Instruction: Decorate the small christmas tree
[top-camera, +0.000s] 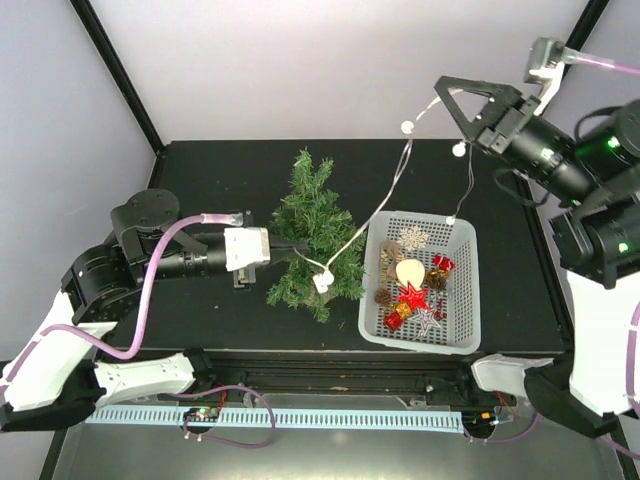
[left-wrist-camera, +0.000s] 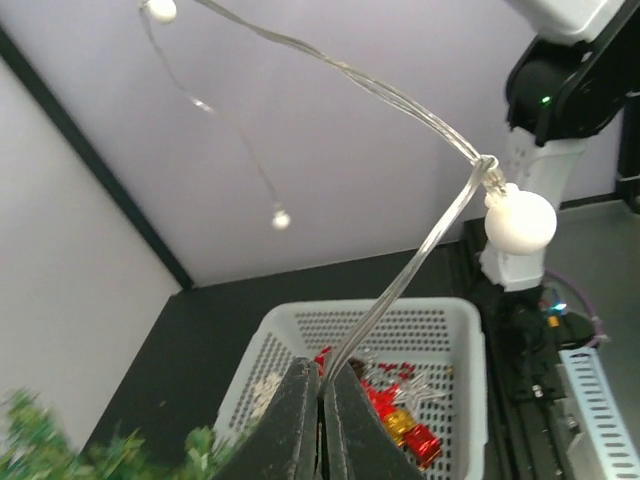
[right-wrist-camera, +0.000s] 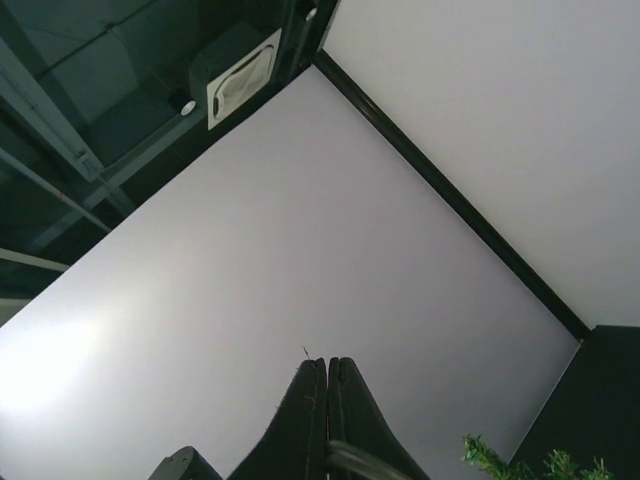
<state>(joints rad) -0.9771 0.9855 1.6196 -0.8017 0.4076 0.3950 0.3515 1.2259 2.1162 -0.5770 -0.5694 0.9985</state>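
The left gripper (left-wrist-camera: 322, 400) has its fingers pinched together on the clear wire of a light string (left-wrist-camera: 400, 280). A white bulb (left-wrist-camera: 520, 220) sits on that wire a little beyond the tips. The small christmas tree (top-camera: 310, 215) is below this gripper, whose fingers reach in above the branches from the tree's left side. Just past the fingertips, on the tree's other side, is a white basket (top-camera: 420, 341) of ornaments.

The right gripper (top-camera: 447, 95) is raised high, well off to the far right. It is closed too, with a bit of wire showing at its fingertips, and the string slopes from it down to the left one.

From overhead the tree's long axis runs near to far across the black table (top-camera: 200, 170). The tip points at the far edge and the widest branches face the arms. Its base is hidden, and I cannot tell whether it stands or lies flat.

It looks light and easy to tip. The bristly needles should spring, give way and snag the wire, while the trunk is likely stiff. The surest hold is probably low on the trunk or at the base, not on the branch tips.
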